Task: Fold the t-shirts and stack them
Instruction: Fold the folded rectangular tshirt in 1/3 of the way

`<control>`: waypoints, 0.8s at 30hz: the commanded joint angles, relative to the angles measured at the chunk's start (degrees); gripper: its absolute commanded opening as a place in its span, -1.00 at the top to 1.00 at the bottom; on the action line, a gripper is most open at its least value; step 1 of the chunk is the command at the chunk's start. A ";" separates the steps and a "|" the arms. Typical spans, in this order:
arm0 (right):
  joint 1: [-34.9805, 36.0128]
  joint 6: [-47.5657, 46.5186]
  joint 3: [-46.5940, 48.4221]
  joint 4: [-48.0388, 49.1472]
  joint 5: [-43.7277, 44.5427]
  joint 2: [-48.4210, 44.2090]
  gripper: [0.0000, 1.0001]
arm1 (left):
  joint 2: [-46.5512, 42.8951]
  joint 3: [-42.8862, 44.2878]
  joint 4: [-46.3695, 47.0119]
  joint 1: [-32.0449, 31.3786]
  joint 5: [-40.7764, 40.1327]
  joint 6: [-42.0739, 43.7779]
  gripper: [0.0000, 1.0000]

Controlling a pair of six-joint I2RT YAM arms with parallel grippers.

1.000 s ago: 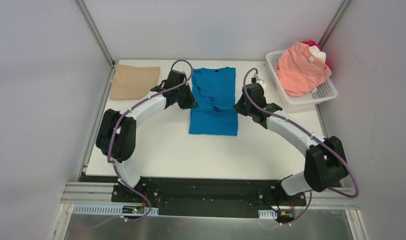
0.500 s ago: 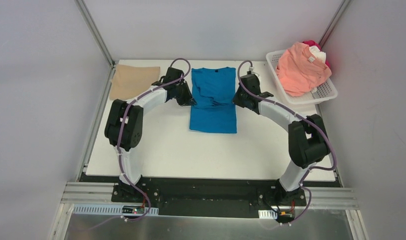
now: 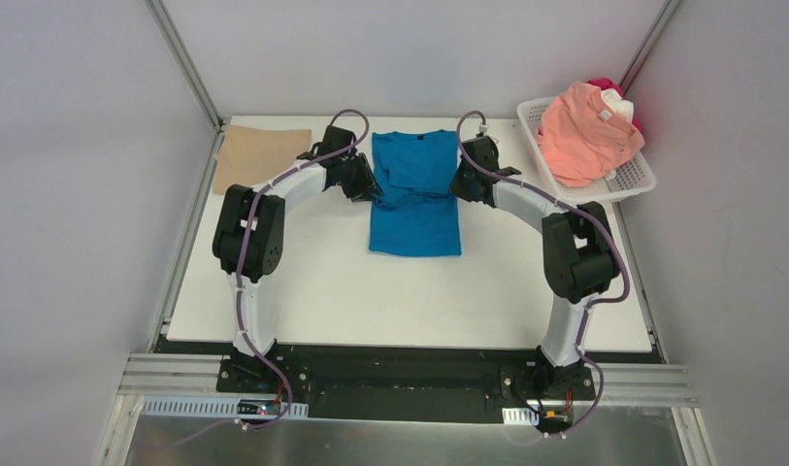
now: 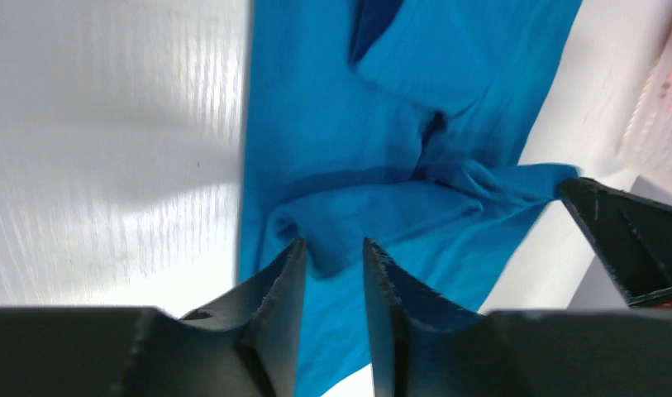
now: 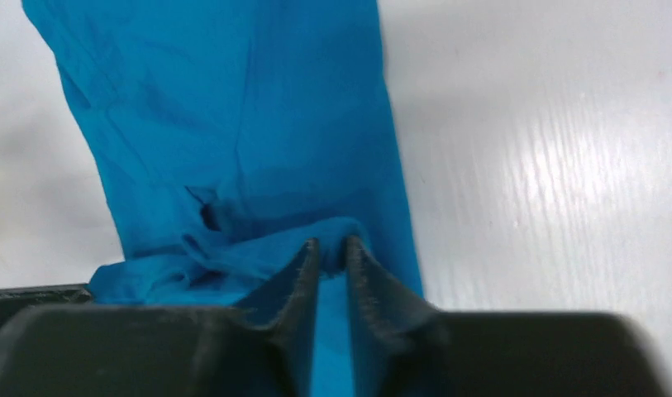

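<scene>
Pinching one blue t-shirt (image 3: 414, 209) — left jaws and right jaws both; one tan t-shirt (image 3: 261, 160) apart.

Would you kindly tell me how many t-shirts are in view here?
3 clearly: the blue t-shirt mid-table, the folded tan t-shirt at the far-left corner, the salmon-pink t-shirt atop the basket. Under it, white cloth and red cloth may be more.
</scene>
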 commanded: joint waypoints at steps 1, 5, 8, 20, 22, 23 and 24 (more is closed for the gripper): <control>-0.83 -0.17 7.95 -1.32 1.93 2.41 0.26 | 2.00 6.93 0.51 2.40 1.13 -0.65 0.23; -1.01 -1.12 10.97 -2.82 5.14 2.09 -0.30 | 1.57 9.97 0.40 3.68 -1.03 -0.33 -0.76; -1.15 -1.58 9.77 -3.32 6.99 -0.50 -0.74 | -0.64 9.59 0.17 4.78 0.29 -0.17 -0.98; -1.14 8.09 -13.31 -5.75 -3.83 -18.78 -0.99 | -18.61 -16.94 -0.04 1.15 3.84 2.09 -0.98; -1.12 10.77 -16.94 -6.06 -7.23 -20.89 -0.99 | -20.15 -20.94 -0.02 -0.96 2.14 0.64 -0.98; -1.19 12.74 -18.49 -6.07 -8.79 -21.33 -0.99 | -20.37 -22.30 0.06 -1.73 1.10 0.07 -0.98; -1.15 13.83 -19.75 -6.06 -9.73 -21.56 -0.99 | -20.19 -23.60 0.05 -2.19 0.34 -0.39 -0.98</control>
